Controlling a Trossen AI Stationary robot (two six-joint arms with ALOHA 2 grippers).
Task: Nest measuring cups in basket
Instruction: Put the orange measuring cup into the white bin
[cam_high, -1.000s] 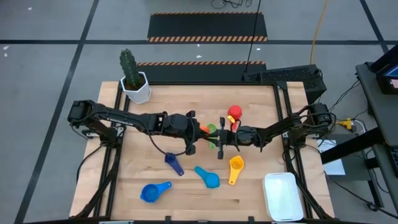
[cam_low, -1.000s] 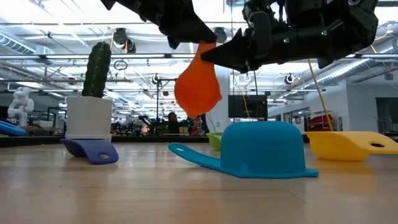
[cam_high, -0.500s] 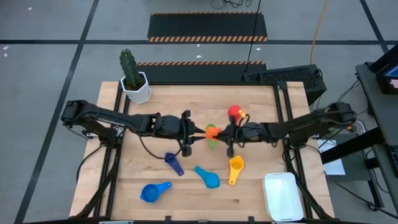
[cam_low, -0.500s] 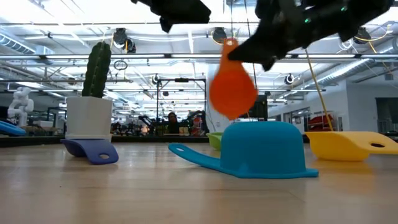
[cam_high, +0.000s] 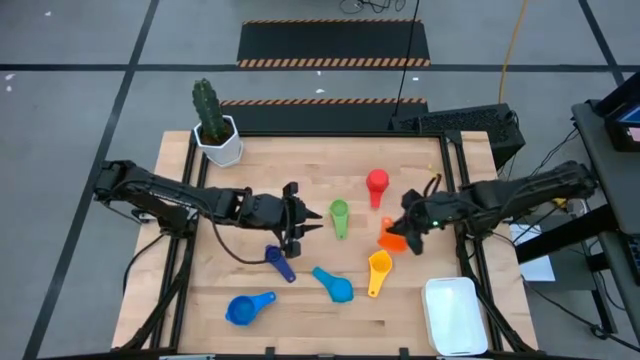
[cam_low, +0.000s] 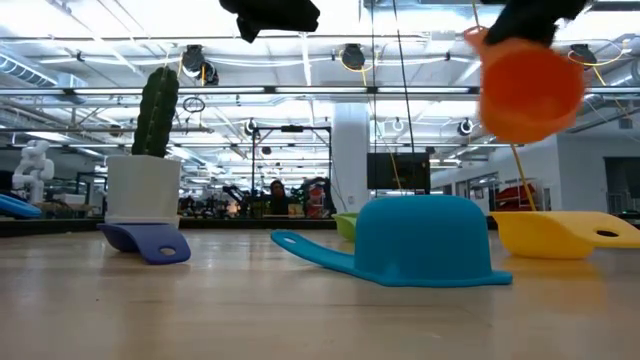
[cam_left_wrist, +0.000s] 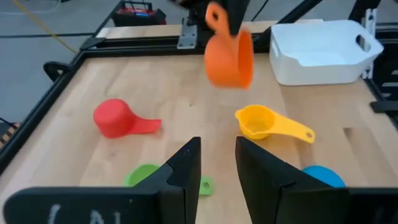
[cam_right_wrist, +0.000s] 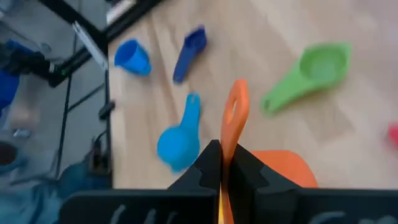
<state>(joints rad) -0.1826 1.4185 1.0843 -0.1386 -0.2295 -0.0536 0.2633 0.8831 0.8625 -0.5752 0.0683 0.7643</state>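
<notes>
My right gripper (cam_high: 408, 232) is shut on the orange measuring cup (cam_high: 392, 239), high above the table's right middle. My left gripper (cam_high: 312, 218) hovers left of centre, open and holding nothing (cam_left_wrist: 217, 168). On the wood lie the green cup (cam_high: 340, 215), the red cup (cam_high: 377, 183), the yellow cup (cam_high: 379, 268), a light blue cup (cam_high: 335, 286) mouth down, a dark blue cup (cam_high: 280, 262) and a blue cup (cam_high: 246, 308). The white basket (cam_high: 455, 316) stands at the near right corner. My right gripper pinches the orange cup's flat handle (cam_right_wrist: 231, 134) between its two fingers, close to the bowl. The handle's free end (cam_right_wrist: 236, 93) sticks out past the fingertips. The fingers slant down from the table's right side. The bowl (cam_low: 530, 85) hangs below them, tilted, clear of the table.
A white pot with a cactus (cam_high: 218, 135) stands at the far left corner. The yellow cup lies to the left of the basket. Bare wood shows along the near edge, between the blue cup and the basket.
My left gripper has let go of the orange cup and drawn back toward the table's left. My right gripper has taken the cup by its handle, rolled, risen and carried it toward the table's right edge, clear of the table.
</notes>
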